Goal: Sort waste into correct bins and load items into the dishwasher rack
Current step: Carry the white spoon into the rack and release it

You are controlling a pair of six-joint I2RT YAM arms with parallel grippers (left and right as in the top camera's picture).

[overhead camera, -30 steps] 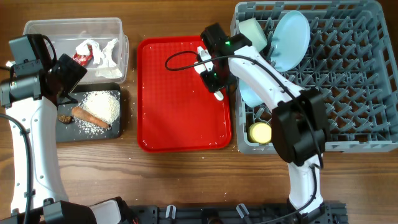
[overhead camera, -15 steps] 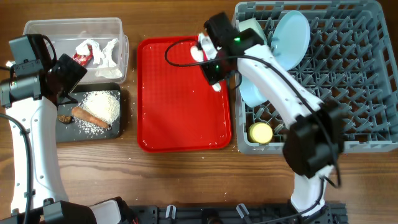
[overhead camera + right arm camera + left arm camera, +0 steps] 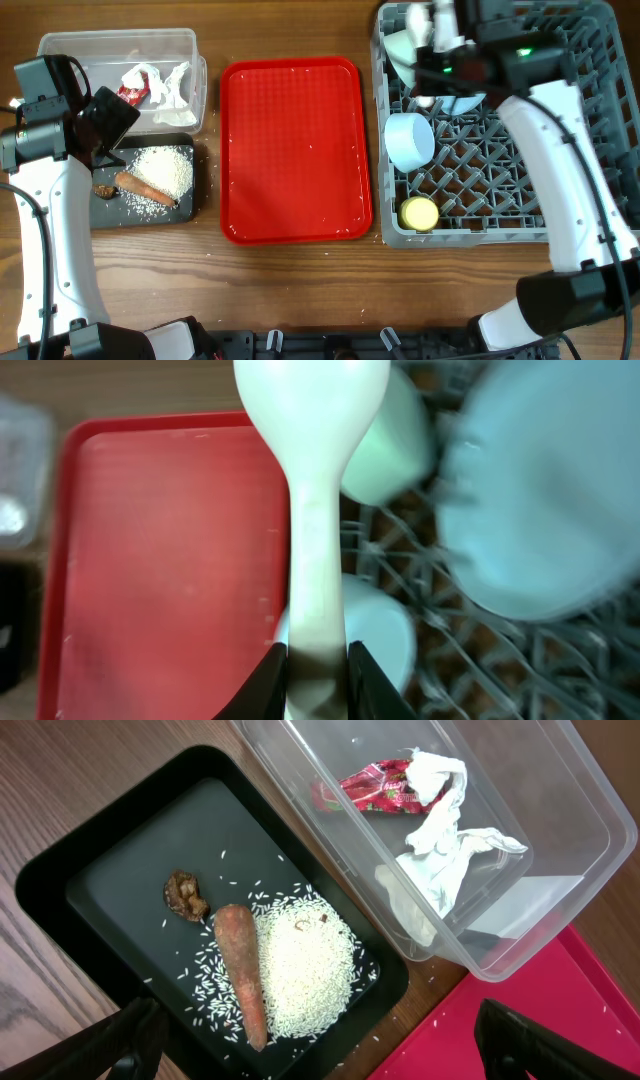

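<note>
Shallow black rectangular tray (image 3: 120, 860) holds loose white rice (image 3: 305, 970), thin orange-brown carrot-like stick (image 3: 243, 975), dark brown food bit (image 3: 185, 895); clear plastic rectangular tub (image 3: 545, 855) just beside it holds red sachet wrapper (image 3: 370, 792), crumpled white tissue (image 3: 440, 845).

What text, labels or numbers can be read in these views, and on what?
None legible.
Red sachet wrapper in the clear tub: any print is too small and crumpled to read.
Dishwasher rack, red tray, black tray, white spoon: no markings visible.

wht spoon (image 3: 312, 460) held over rack (image 3: 580, 200) | yel cup (image 3: 419, 213) in rack corner
</note>
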